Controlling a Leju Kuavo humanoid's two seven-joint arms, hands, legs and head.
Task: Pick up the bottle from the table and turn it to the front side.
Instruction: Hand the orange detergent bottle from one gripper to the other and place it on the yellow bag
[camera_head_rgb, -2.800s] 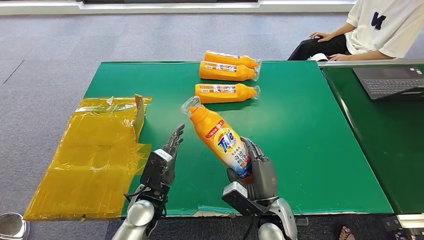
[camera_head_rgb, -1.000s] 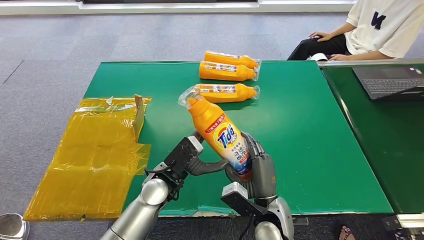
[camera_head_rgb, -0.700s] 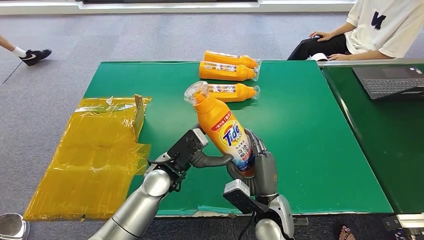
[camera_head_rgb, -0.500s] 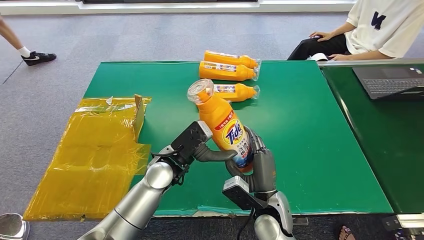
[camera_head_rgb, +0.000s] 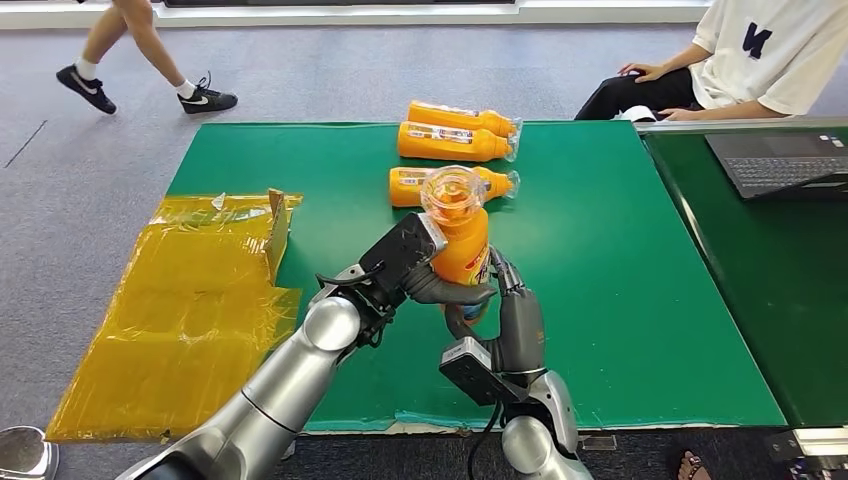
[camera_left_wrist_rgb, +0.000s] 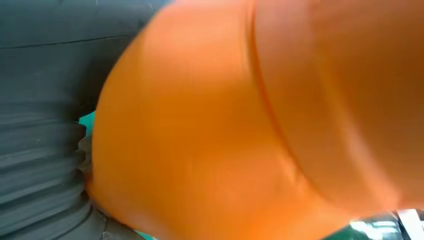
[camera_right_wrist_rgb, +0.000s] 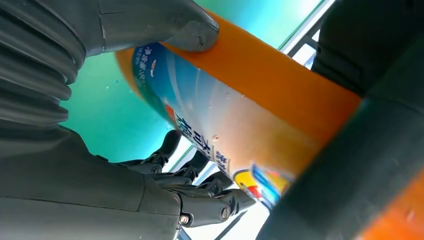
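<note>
Both hands are holding one orange bottle (camera_head_rgb: 462, 240) above the table's (camera_head_rgb: 620, 260) near half, toward the middle. The bottle is standing nearly upright, its clear-wrapped cap (camera_head_rgb: 452, 190) pointing up at the head camera. The right hand (camera_head_rgb: 505, 320) is gripping the lower body from below, fingers curled round it; the left hand (camera_head_rgb: 425, 270) is reaching in from the side, thumb pressing across the bottle's near face, with its other fingers hidden behind the bottle.

Label: in the right wrist view the bottle (camera_right_wrist_rgb: 235, 130) is showing a blue-and-white panel with small dark blue characters running along it, too skewed to read, plus a yellow-and-red patch near the dark bar cutting across. No brand word is legible from the head view, since the label is foreshortened. The left wrist view is giving blurred orange plastic (camera_left_wrist_rgb: 260, 120) pressed close to the lens.

Three more orange bottles are lying on their sides near the table's far edge: far one (camera_head_rgb: 460, 117), middle one (camera_head_rgb: 455, 142), near one (camera_head_rgb: 415, 185), the last partly covered by the held bottle. Their white label strips are too small to read.

Yellow plastic sheeting (camera_head_rgb: 190, 310) is draping over the table's left edge. A laptop (camera_head_rgb: 780, 165) is sitting at the right, cut off by the frame. A seated person (camera_head_rgb: 740, 60) is at the far right corner; another person's legs (camera_head_rgb: 140, 50) are crossing the floor beyond.
</note>
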